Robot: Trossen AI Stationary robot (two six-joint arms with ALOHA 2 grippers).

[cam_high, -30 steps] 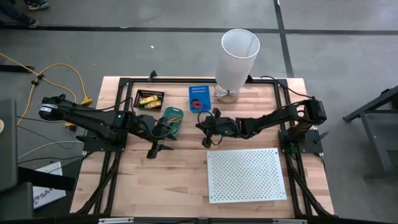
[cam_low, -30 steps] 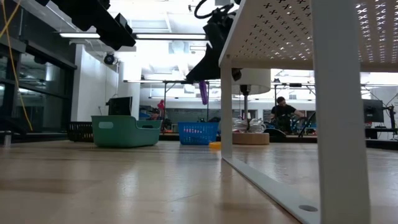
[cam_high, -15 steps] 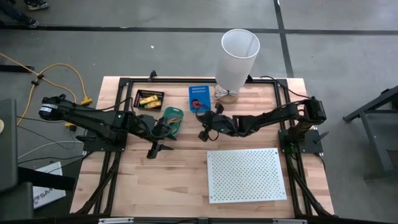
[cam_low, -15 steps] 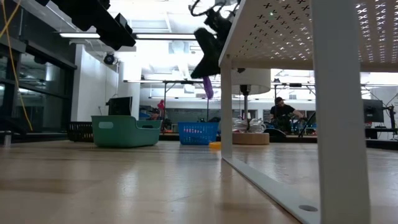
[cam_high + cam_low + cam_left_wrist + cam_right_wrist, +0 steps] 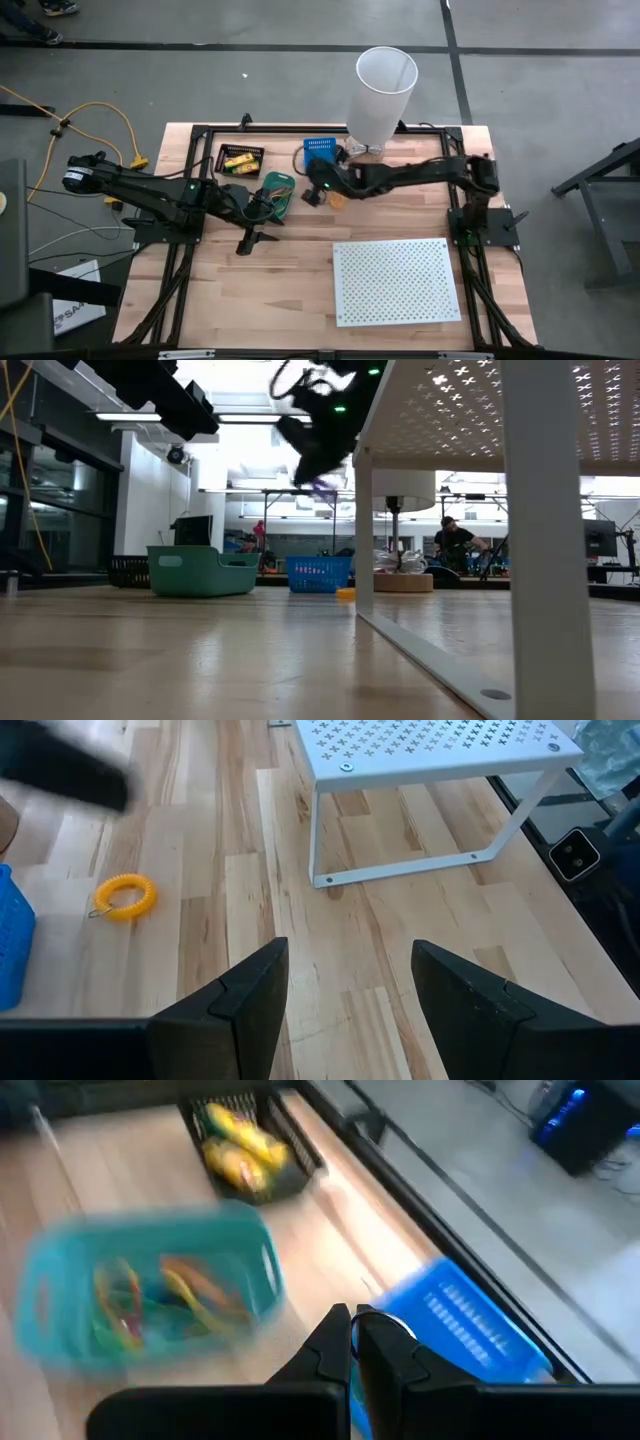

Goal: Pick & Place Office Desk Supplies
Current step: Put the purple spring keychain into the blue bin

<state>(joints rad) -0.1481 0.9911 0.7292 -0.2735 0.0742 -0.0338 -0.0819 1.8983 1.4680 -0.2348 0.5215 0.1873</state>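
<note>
Seen from above, the right arm has swung across the worktop (image 5: 250, 290) toward the back row of bins; a second ago its hand hung just behind a corner of the white board (image 5: 398, 281), and now the right hand (image 5: 316, 189) sits just beside the blue basket (image 5: 321, 152) and near the teal bin (image 5: 281, 190). Its fingers are pressed shut on a thin loop (image 5: 385, 1325), perhaps a band. This looks like a carry about to end in a drop. The teal bin already holds coloured bands (image 5: 165, 1295); the black tray (image 5: 241, 159) holds yellow packs (image 5: 238, 1150). An orange coil (image 5: 126, 896) lies loose on the wood. The left hand (image 5: 340, 985) hangs open and idle over bare worktop
</note>
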